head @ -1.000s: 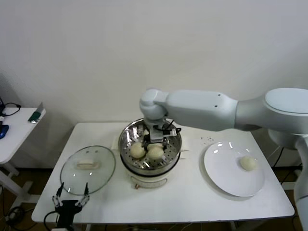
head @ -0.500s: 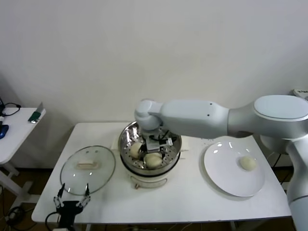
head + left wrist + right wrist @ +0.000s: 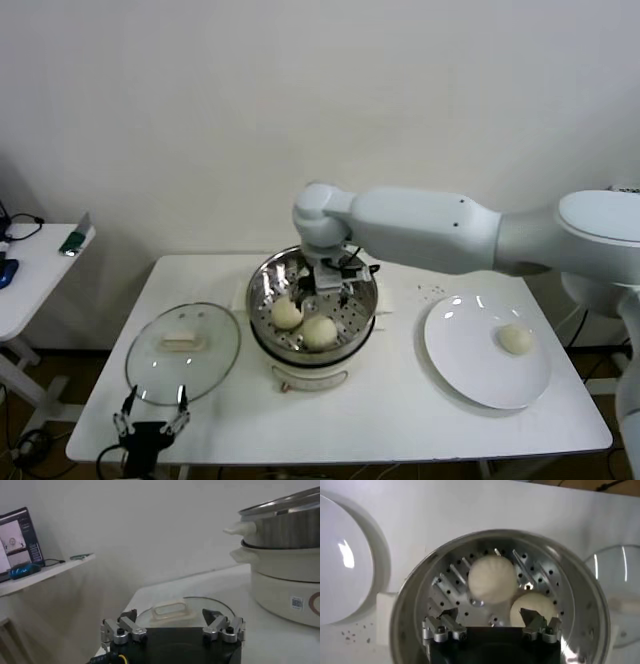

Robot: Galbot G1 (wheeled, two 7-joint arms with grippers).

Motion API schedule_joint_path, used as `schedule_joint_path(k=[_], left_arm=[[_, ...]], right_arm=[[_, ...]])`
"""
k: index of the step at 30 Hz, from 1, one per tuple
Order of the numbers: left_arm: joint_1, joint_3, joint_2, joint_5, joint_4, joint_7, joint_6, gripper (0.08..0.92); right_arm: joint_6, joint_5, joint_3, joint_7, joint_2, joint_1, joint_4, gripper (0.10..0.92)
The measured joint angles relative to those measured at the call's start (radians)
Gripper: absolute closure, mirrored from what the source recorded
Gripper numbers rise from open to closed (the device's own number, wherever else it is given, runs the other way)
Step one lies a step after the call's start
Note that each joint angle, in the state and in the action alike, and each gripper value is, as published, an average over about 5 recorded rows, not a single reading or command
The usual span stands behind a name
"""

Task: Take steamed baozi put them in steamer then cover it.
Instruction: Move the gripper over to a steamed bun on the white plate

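Note:
The steamer stands mid-table with two steamed baozi in it, one beside the other. My right gripper hangs open just above the tray at the pot's back, holding nothing. From the right wrist, both baozi lie on the perforated tray beyond the empty right gripper. One more baozi lies on the white plate. The cover lies flat on the table's left. My left gripper waits open at the front edge, its handle just ahead of the left gripper.
A small white side table with a few items stands off to the left. The steamer's white base rises beside the cover in the left wrist view. Bare tabletop lies in front of the steamer.
My right gripper has opened and let go of a baozi inside the steamer, then lifted slightly. The left arm has stayed put.

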Motion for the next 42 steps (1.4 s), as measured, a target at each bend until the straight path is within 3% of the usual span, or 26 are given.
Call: schedule_joint_path(k=[14,21,30,42], left_arm=[[-0.006,0.008,0.0,0.011,-0.021,0.002,0.006,0.177],[-0.011,0.017,-0.003,0.024,-0.023,0.003,0.007,0.177],[-0.022,0.017,-0.013,0.041,-0.031,0.003,0.014,0.177],[-0.014,0.004,-0.021,0.053,-0.022,0.001,0.013,0.177]], right_arm=[[-0.287,0.24,-0.097,0.061,-0.32,0.098,-0.039,0.203],[-0.427,0.294,-0.123,0.085,-0.512,0.063,-0.05,0.203],[-0.471,0.222,-0.017,0.098,-0.661,-0.115,-0.121,0.203],[-0.457,0.082,0.215,0.103,-0.672,-0.392,-0.292,0.203]])
